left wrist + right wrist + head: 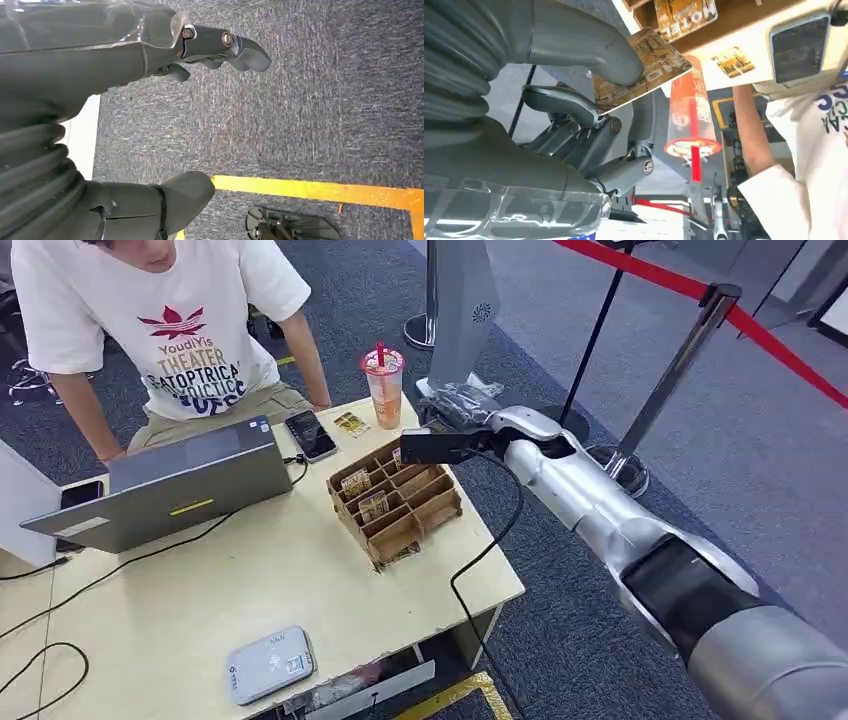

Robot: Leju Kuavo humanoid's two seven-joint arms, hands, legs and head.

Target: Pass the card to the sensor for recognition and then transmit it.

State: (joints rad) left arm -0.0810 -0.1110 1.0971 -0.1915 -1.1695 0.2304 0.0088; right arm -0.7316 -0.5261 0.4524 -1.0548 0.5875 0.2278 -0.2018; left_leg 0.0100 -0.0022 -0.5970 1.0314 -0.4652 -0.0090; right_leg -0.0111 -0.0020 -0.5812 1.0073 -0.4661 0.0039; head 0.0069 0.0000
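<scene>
right hand holds a card above the wooden rack

the right hand [574, 95] pinches a patterned card [649, 65] between its thick thumb and a darker finger; the other fingers are curled beneath. in the head view the right hand [455, 435] reaches over the far right corner of the table [300, 590], just beyond the wooden card rack [395, 502], close to a plastic cup [384, 385] with a red straw. the card itself is too small to make out there. the rack's compartments hold more cards [373, 504], and another loose card [351, 424] lies flat on the table beside a phone [311, 435].

the sensor [268, 664], a flat grey box, sits at the near edge of the table, well apart from the right hand. a grey laptop [170, 485] stands on the table's left part, with cables running off it. a person in a white printed shirt [190, 330] sits at the far edge of the table.

the left hand [150, 100] hangs over dark carpet [325, 100] with a yellow floor line [325, 191]; its fingers are apart and hold nothing.
</scene>
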